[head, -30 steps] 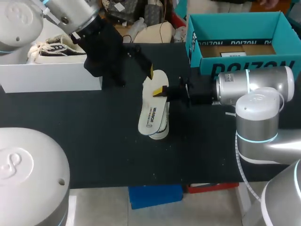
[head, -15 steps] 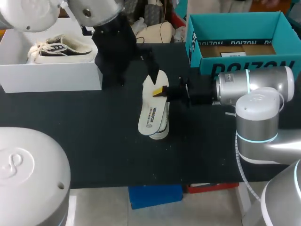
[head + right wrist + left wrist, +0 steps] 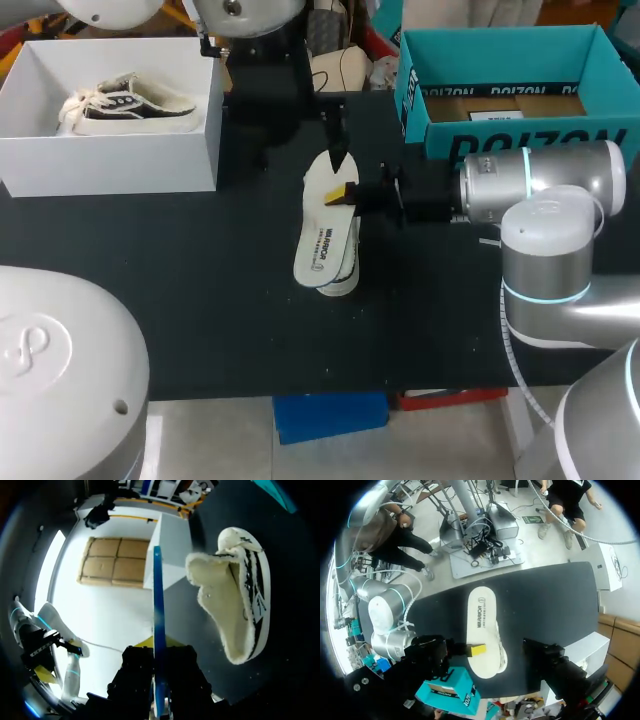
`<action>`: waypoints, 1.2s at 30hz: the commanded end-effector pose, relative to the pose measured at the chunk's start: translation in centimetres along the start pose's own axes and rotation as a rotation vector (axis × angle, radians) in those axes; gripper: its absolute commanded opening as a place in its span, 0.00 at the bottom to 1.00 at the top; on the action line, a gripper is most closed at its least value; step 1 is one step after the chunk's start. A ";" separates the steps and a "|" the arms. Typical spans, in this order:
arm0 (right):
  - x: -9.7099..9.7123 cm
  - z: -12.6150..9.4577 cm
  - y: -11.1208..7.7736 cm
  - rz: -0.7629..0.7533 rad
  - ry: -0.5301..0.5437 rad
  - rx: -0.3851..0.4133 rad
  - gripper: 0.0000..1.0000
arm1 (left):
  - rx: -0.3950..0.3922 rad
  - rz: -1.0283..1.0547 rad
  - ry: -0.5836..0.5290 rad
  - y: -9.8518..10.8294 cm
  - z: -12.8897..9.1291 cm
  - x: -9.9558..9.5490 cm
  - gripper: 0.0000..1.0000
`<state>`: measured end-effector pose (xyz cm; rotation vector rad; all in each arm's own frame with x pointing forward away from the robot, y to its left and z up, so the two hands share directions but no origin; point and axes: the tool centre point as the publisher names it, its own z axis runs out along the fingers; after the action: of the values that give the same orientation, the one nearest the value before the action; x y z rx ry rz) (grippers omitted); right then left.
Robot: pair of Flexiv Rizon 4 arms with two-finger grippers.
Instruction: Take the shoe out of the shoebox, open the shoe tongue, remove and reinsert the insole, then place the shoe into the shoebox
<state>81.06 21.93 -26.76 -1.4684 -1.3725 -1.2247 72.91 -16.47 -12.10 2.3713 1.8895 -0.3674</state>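
Shoe (image 3: 235,610) lies on the desk (image 3: 200,290), insole (image 3: 322,235) pulled, right claw (image 3: 341,193) pinching it (left claw (image 3: 490,655) released); reinserting and boxing remain.

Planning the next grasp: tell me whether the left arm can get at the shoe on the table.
Probably only at its edge. The left arm hangs above the shoe, but the insole, held by the right hand, covers most of it from above.

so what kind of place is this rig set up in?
Probably a robot lab test bench, not a shop: a silver robot arm reaches over a black-topped table, a white cardboard shoebox holds a black-and-white sneaker, and the right hand pinches a white flat insole.
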 end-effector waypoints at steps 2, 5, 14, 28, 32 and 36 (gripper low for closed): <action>0.0 0.1 0.0 0.001 -0.002 -0.001 0.00 | -0.001 0.000 0.020 0.1 0.0 -0.2 1.00; 0.0 0.1 0.0 0.001 -0.002 -0.001 0.00 | -0.001 0.000 0.020 0.1 0.0 -0.2 1.00; 0.0 0.1 0.0 0.001 -0.002 -0.001 0.00 | -0.001 0.000 0.020 0.1 0.0 -0.2 1.00; 0.0 0.1 0.0 0.001 -0.002 -0.001 0.00 | 0.020 0.005 -0.030 2.7 1.7 -0.4 1.00; 0.0 0.1 0.0 0.001 -0.002 -0.001 0.00 | 0.043 0.010 -0.042 4.8 2.0 -0.4 1.00; 0.0 0.1 0.0 0.001 -0.002 -0.001 0.00 | 0.034 0.010 -0.027 7.4 1.8 -0.1 1.00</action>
<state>81.06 21.93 -26.76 -1.4683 -1.3724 -1.2249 77.60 -18.10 -14.17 2.3513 1.8408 -0.4430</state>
